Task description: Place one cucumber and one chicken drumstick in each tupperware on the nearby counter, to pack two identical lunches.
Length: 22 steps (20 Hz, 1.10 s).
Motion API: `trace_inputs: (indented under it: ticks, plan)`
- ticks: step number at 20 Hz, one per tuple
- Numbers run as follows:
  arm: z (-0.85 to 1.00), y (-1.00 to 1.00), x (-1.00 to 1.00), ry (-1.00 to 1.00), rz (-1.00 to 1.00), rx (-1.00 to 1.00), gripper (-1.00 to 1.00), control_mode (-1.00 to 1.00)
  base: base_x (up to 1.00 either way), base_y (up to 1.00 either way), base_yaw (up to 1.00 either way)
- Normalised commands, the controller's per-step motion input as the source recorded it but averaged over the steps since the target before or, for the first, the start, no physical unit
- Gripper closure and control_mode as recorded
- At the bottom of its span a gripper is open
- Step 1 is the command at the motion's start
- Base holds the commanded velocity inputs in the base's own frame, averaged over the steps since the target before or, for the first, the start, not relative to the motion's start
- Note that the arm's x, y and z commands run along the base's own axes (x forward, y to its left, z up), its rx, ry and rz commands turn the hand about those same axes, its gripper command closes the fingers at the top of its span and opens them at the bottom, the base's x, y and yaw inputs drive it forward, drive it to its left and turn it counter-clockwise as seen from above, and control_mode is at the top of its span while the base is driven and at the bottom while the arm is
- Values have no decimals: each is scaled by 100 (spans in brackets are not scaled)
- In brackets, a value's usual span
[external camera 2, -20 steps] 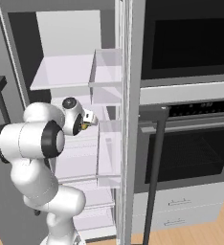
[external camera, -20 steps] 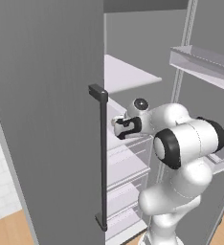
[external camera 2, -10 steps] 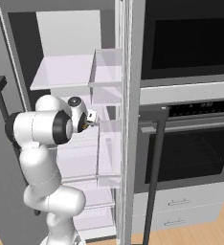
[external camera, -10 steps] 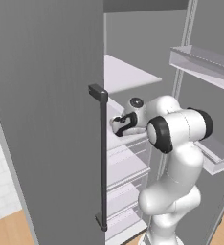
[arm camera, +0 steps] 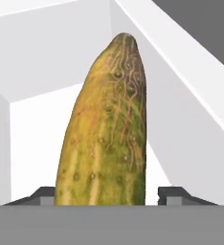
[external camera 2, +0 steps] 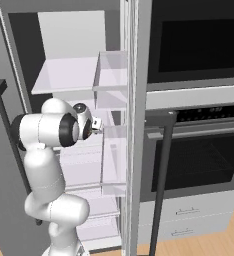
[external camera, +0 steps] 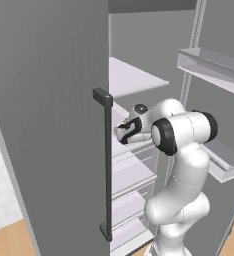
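The cucumber [arm camera: 106,129] is lying between the gripper [arm camera: 106,194] fingertips inside the fridge [external camera: 49,100]; contact is hidden, grip unclear.

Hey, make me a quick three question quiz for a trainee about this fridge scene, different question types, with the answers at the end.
1. True or false: the cucumber lies between the end effector fingertips.
2. Multiple choice: the arm reaches into A) the oven, B) the open fridge, C) a drawer.
3. Fill in: to the right of the fridge, below the upper oven, is a built-in ____ with a light grey handle.

Key: 1 true; 2 B; 3 oven.
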Motion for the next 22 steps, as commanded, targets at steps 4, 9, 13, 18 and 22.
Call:
trace_inputs:
  ticks: [4,9,13,18,22]
  plan:
    - [-13,0,-1,0,0,0,100,-100,0,0,0]
    - [-1,0,-2,3,0,0,100,-100,0,0,0]
    - [5,-9,-89,-2,-5,2,100,-100,0,0,0]
    - [44,-6,-100,-5,-1,7,100,-100,0,0,0]
    - [80,0,-100,-3,0,6,100,-100,0,0,0]
